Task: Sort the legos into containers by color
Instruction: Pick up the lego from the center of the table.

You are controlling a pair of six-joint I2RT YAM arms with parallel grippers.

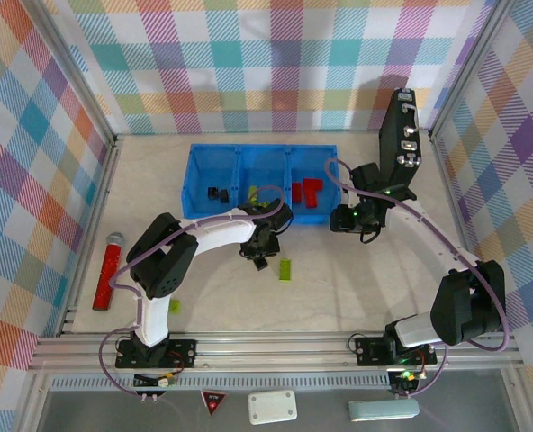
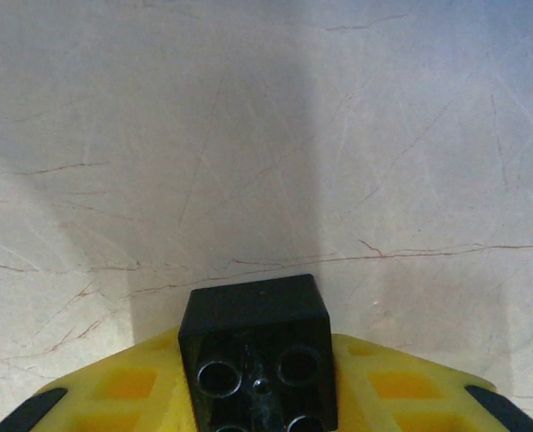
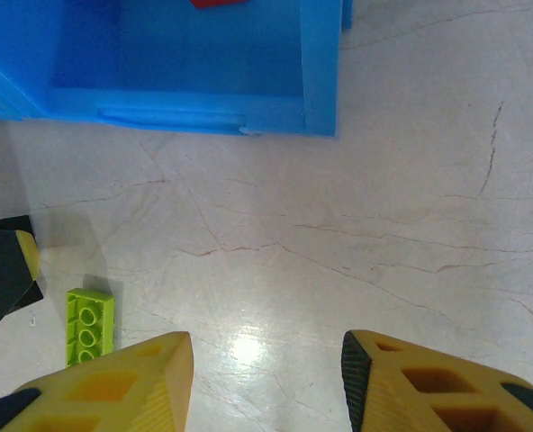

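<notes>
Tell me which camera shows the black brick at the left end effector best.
Left wrist: the black brick sits close up between the left end effector's yellow fingers, its round holes clear. Top external shows it as a dark speck under that wrist. Right wrist has a dark shape at its left edge, too cropped to identify.

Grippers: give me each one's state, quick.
Left gripper: closed on a black lego.
Right gripper: open, holding nothing.
</notes>
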